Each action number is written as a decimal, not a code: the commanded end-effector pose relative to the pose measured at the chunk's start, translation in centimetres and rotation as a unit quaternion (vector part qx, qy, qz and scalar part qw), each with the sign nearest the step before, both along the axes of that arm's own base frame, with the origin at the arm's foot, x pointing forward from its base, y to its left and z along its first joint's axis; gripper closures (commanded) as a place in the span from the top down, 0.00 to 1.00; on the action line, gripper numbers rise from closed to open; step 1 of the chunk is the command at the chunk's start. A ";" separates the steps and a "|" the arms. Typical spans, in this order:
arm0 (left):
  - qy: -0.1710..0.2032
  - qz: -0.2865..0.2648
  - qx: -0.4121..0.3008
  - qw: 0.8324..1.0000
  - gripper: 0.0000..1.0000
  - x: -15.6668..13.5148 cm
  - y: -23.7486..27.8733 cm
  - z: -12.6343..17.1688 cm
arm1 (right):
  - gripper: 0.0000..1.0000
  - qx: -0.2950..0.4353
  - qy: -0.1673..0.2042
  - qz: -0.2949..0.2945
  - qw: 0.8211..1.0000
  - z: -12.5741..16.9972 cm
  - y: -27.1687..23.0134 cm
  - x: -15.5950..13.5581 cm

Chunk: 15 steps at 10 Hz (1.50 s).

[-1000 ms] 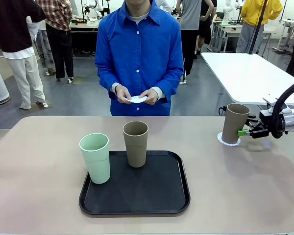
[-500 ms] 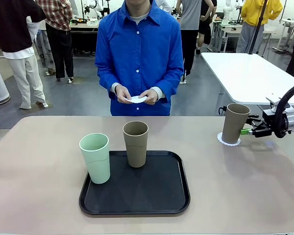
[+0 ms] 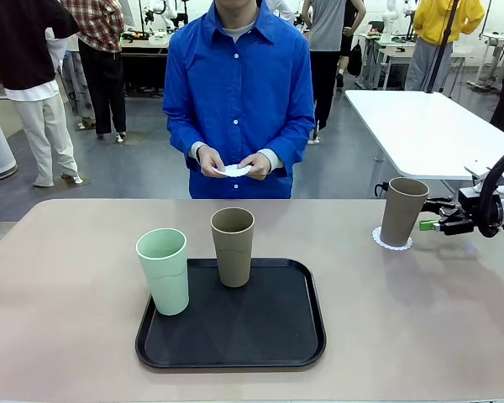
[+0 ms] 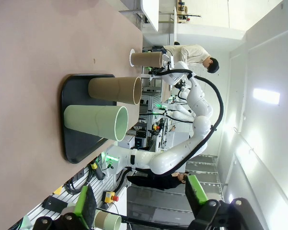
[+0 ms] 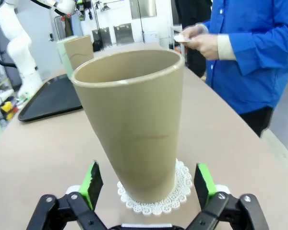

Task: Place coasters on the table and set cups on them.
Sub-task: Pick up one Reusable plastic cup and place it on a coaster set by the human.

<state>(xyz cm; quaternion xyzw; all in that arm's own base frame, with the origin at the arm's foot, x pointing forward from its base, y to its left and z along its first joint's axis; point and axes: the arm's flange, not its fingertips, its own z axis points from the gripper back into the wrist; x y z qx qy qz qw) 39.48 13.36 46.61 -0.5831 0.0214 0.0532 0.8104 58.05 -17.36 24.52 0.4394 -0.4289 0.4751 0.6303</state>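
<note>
One tray. Three cups — a mint cup at its left edge, a taupe cup on it, a second taupe cup well right of it. One coaster laid down — the person holds more, number unclear.

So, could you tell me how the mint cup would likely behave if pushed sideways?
The mint cup is tall, with a base narrower than its mouth, so it would probably tip rather than slide. It stands at the tray's left rim, which might catch its base.

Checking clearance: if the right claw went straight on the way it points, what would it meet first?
Probably the taupe cup on its coaster; the open right claw faces it squarely.
</note>
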 end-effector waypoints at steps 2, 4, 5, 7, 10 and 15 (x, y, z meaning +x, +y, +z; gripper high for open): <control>-0.005 -0.002 -0.003 1.000 1.00 -0.1 0.2 0.2 | 1.00 -0.052 0.086 -0.110 0.989 5.6 2.5 -5.2; -0.005 -0.002 -0.003 1.000 1.00 -0.1 0.2 0.2 | 1.00 -0.098 0.123 -0.165 0.974 10.0 3.6 -7.8; -0.005 -0.002 -0.003 1.000 1.00 -0.1 0.2 0.2 | 1.00 -0.135 0.140 -0.172 0.966 12.5 4.4 -9.8; -0.005 -0.002 -0.003 1.000 1.00 -0.1 0.2 0.2 | 1.00 -0.192 0.168 -0.205 0.945 15.8 5.6 -11.2; -0.005 -0.002 -0.003 1.000 1.00 -0.1 0.2 0.2 | 1.00 -0.274 0.191 -0.225 0.915 20.8 9.0 -13.1; -0.005 -0.002 -0.003 1.000 1.00 -0.1 0.2 0.2 | 1.00 -0.334 0.214 -0.285 0.873 23.5 13.8 -13.3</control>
